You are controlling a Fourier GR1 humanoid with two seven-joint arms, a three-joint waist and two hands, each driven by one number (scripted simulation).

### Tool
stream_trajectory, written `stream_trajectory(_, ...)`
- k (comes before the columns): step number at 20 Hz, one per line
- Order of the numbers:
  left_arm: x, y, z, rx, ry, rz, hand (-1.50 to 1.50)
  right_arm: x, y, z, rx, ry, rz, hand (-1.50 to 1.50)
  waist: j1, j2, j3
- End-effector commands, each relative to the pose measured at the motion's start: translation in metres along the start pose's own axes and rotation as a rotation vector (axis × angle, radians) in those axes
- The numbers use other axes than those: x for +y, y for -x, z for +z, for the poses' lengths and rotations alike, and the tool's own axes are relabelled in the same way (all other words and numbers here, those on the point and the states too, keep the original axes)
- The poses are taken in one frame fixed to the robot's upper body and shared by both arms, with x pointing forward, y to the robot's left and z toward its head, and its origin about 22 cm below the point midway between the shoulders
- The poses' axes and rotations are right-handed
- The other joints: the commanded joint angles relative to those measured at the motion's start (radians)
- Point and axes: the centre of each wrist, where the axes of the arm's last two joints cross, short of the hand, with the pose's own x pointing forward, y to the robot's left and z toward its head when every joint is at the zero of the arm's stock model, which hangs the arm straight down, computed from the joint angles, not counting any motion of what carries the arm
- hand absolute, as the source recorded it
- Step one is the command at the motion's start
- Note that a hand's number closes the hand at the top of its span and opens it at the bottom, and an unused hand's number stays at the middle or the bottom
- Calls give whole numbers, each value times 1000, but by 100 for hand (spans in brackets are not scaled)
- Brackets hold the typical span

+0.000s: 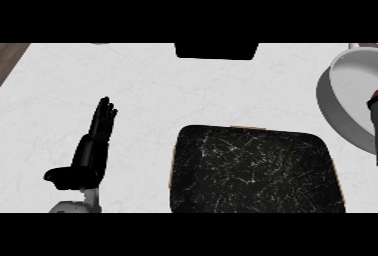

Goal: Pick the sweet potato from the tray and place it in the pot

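The black speckled tray (pixel 255 170) with a tan rim lies at the lower middle, and no sweet potato shows on it. The grey pot (pixel 341 107) stands at the right edge, partly cut off. Over the pot's right side a dark sliver of my right hand (pixel 374 132) comes in at the picture's edge. A small reddish-brown patch, apparently the sweet potato (pixel 373 100), shows at its top; most of both is out of view. My left hand (pixel 94 145) rests open on the left, pointing up, well away from the tray.
A black object (pixel 216 50) sits at the counter's far edge, top middle. A wooden strip (pixel 10 55) borders the white counter (pixel 148 85) at the top left.
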Motion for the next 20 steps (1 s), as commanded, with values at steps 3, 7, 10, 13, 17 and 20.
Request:
stream_trajectory(3,5,-1,-7,3,-9,15,0,11,2,13,65,1,-283,-150,-7,-5,-1)
stream_trajectory(7,12,2,-5,0,-22,1,0,-3,9,-3,-28,208,-572,-150,-10,-3,1)
stream_trajectory(10,4,5,4,8,-18,2,0,-20,3,5,-45,309,-789,-150,-12,-12,0)
stream_trajectory(13,3,6,-1,-2,-19,-7,0,-12,9,5,8,340,-895,-150,-17,-6,-1)
stream_trajectory(17,12,4,3,16,-23,-7,0,10,26,12,34,363,-960,-150,-38,-19,-2)
stream_trajectory(20,3,0,5,37,-31,-1,0,21,35,23,20,390,-975,-150,-41,-22,-3)
